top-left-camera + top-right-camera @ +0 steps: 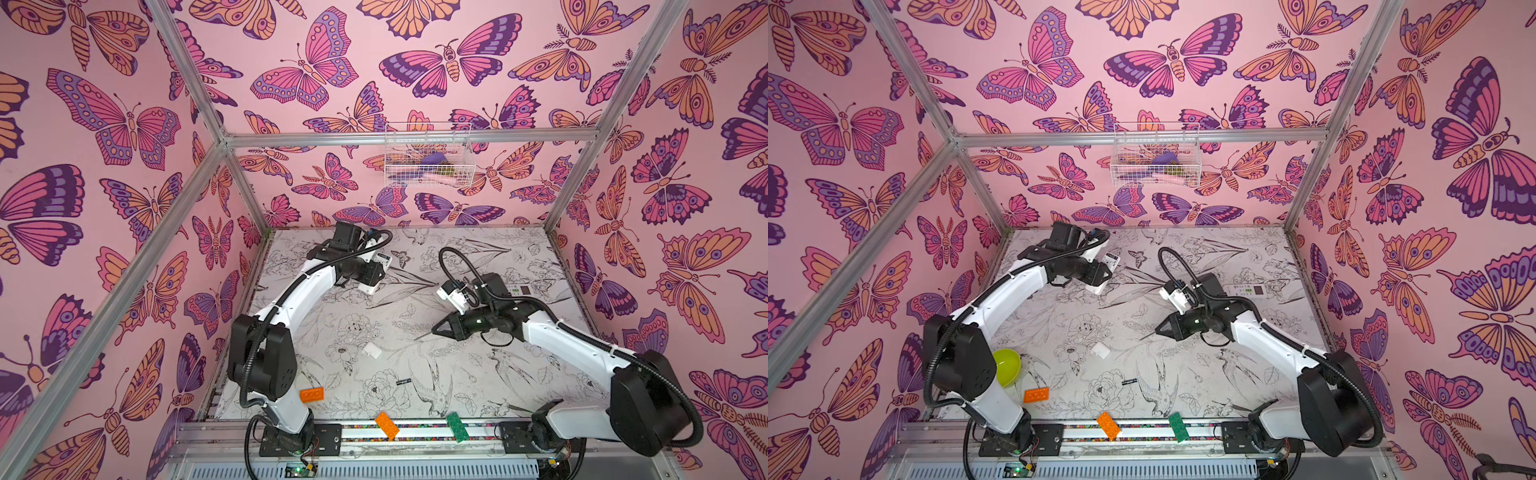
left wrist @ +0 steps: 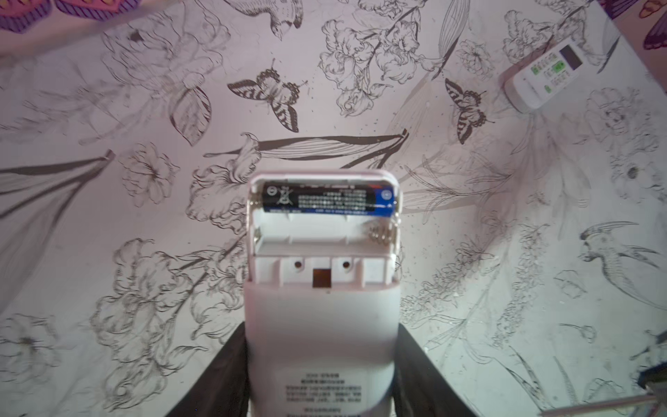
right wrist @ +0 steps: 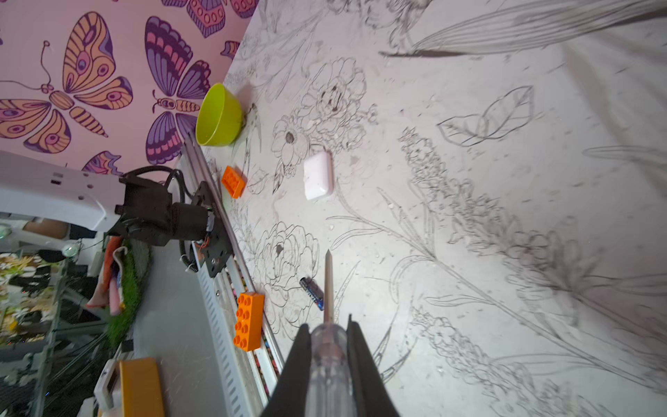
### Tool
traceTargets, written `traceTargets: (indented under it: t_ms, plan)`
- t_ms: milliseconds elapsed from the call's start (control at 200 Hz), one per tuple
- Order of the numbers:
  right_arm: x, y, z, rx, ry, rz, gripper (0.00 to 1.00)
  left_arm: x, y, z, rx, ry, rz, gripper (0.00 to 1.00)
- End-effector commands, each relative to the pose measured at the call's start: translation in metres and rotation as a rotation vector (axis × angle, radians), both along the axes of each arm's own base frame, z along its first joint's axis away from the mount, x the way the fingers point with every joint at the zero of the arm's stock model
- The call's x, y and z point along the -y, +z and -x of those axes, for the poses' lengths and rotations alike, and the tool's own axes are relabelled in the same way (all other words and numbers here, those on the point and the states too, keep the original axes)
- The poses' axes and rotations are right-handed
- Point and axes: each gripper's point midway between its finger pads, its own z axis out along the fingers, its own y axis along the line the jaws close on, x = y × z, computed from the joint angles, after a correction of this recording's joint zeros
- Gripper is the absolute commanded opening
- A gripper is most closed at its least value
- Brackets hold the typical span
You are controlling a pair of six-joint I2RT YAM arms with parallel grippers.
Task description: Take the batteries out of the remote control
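My left gripper (image 2: pixel 322 326) is shut on a white remote control (image 2: pixel 321 317), held above the table at the back left in both top views (image 1: pixel 376 270). The remote's back faces the left wrist camera with its compartment uncovered. One black battery (image 2: pixel 325 200) lies in the far slot; the near slot (image 2: pixel 321 234) is empty. Another black battery (image 1: pixel 403 381) (image 3: pixel 312 291) lies loose on the table near the front. The small white cover (image 1: pixel 372 350) (image 3: pixel 318 176) rests mid-table. My right gripper (image 1: pixel 442 328) (image 3: pixel 327 323) is shut on a clear-handled metal tool (image 3: pixel 328 281) pointing left.
A second white remote (image 1: pixel 517 289) (image 2: pixel 545 79) lies face up at the back right, behind my right arm. A green bowl (image 1: pixel 1007 368) sits by the left arm. Orange bricks (image 1: pixel 311 394) (image 1: pixel 387 425) and a green brick (image 1: pixel 457 427) are along the front rail. A wire basket (image 1: pixel 428 153) hangs on the back wall.
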Motion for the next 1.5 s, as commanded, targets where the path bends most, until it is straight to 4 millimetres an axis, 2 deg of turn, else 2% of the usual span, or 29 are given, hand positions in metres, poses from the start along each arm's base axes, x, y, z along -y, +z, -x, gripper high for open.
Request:
traceTargets:
  t_ms: [0,225,381,471,671,831,1082,1162,1262,1347,1442,1498]
  plan:
    - [0.011,0.004,-0.013,0.034,-0.070,0.015,0.00,0.018,-0.025,0.016,-0.127,0.042,0.064,0.44]
    - [0.044,-0.002,-0.047,0.072,-0.275,0.069,0.00,0.055,-0.053,0.032,-0.235,0.078,0.068,0.44]
    - [0.051,-0.009,-0.057,0.071,-0.339,0.094,0.00,0.082,-0.072,0.041,-0.317,0.084,0.076,0.43]
    - [0.058,-0.018,-0.063,0.055,-0.383,0.131,0.00,0.091,-0.090,0.044,-0.363,0.090,0.060,0.43]
    - [0.065,-0.034,-0.068,0.028,-0.447,0.161,0.00,0.096,-0.118,0.057,-0.346,0.074,-0.048,0.43]
    - [0.059,-0.039,-0.073,-0.003,-0.454,0.134,0.00,0.097,-0.131,0.070,-0.313,0.058,-0.119,0.44]
    - [0.060,-0.047,-0.074,-0.009,-0.461,0.144,0.00,0.089,-0.159,0.072,-0.338,0.091,-0.194,0.45]
    - [0.046,-0.045,-0.061,-0.035,-0.369,0.083,0.00,0.089,-0.166,0.075,-0.356,0.091,-0.201,0.46]
    - [0.025,-0.028,-0.026,-0.059,-0.179,0.000,0.00,0.088,-0.168,0.075,-0.358,0.087,-0.209,0.51]
    - [0.009,-0.005,0.015,-0.048,0.005,-0.111,0.00,0.086,-0.170,0.074,-0.357,0.094,-0.217,0.65]
    - [0.005,0.000,0.050,-0.059,0.124,-0.130,0.00,0.083,-0.166,0.071,-0.346,0.102,-0.224,0.76]
    - [0.002,-0.002,0.069,-0.073,0.189,-0.110,0.00,0.083,-0.155,0.068,-0.333,0.102,-0.211,0.82]
